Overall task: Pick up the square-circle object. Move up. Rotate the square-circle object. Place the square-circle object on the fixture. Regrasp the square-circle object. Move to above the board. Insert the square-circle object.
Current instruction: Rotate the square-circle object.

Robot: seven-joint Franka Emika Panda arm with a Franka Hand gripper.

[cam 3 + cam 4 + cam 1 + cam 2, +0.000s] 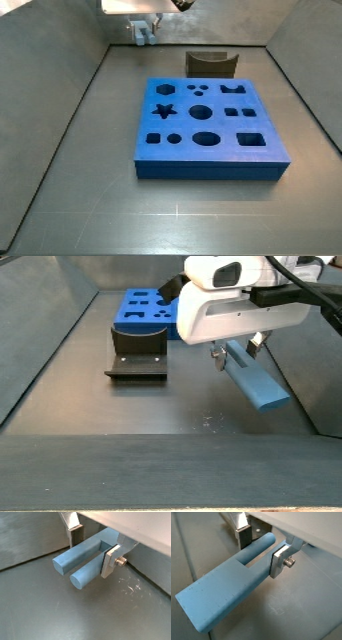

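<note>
Jaws clamped on square-circle object [224, 594], gripper [91, 546] raised above grey floor [40, 612], fingers [111, 561] pressing peg's sides. Peg tilted downward in a side view [257, 379], beside fixture [136, 354]; board [209, 128] well apart.

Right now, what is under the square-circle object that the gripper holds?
Only bare grey floor lies under the square-circle object, which hangs tilted in the gripper, clear of the floor. The fixture stands apart.

Even, dim-ish light, soft shadows; wrist pics slightly blurry, low-res.
</note>
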